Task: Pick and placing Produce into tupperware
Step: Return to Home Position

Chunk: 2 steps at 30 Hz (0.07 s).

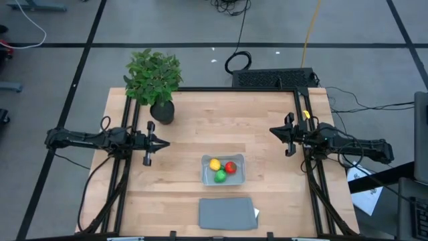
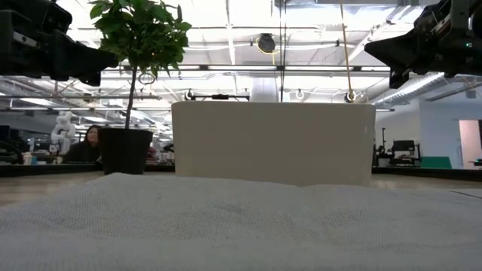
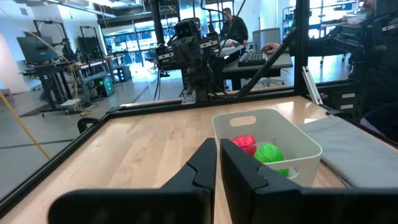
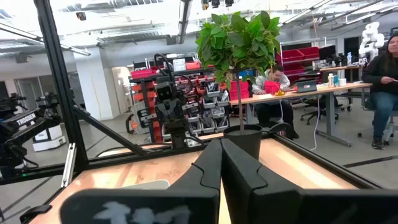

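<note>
Bench (image 1: 187, 194): light wood planks inside a black frame, standing on a grey floor (image 1: 167, 27) crossed by dark lines, with loose cables (image 1: 237, 61) beyond the far edge.

Tupperware (image 1: 223, 179): sits near the middle of the bench, toward the front. All three produce pieces lie inside it: the yellow piece (image 1: 214, 164), the red piece (image 1: 231, 167) and the green piece (image 1: 220, 176), packed close together. A folded grey cloth (image 1: 227, 213) lies just in front of it, apart from it.

Potted plant (image 1: 154, 77): stands upright at the far left corner of the bench.

Left claw (image 1: 162, 142): held over the left side of the bench, well apart from the tupperware. Its fingers (image 3: 205, 168) are closed almost together, with nothing between them.

Right claw (image 1: 274, 131): held over the right side, facing the left one. Its fingers (image 4: 208, 165) are pressed together, with nothing between them.

Room: an open workshop with bright ceiling lights, racks and desks. The right wrist view shows a person (image 4: 273, 84) seated at a desk behind the plant and another person (image 4: 382, 68) seated at the far edge. Papers (image 1: 364, 194) lie on the floor off the right side of the bench.
</note>
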Motion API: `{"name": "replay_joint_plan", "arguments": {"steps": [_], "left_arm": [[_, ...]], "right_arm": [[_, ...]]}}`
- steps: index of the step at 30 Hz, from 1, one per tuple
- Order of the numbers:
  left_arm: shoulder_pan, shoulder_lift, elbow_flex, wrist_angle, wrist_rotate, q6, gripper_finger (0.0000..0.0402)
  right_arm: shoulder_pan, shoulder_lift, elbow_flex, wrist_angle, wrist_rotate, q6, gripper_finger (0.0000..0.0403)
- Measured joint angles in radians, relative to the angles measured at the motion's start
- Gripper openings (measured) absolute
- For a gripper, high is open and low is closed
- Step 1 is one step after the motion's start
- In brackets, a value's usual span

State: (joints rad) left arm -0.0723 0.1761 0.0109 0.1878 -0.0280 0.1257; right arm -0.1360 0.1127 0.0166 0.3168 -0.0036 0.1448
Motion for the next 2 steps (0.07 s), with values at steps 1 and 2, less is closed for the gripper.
{"name": "replay_joint_plan", "arguments": {"steps": [1,2], "left_arm": [[0.000,0.000,0.000,0.000,0.000,0.000,0.0026],[0.000,0.000,0.000,0.000,0.000,0.000,0.0026]], "right_arm": [[0.000,0.000,0.000,0.000,0.000,0.000,0.0000],[0.000,0.000,0.000,0.000,0.000,0.000,0.0000]]}}
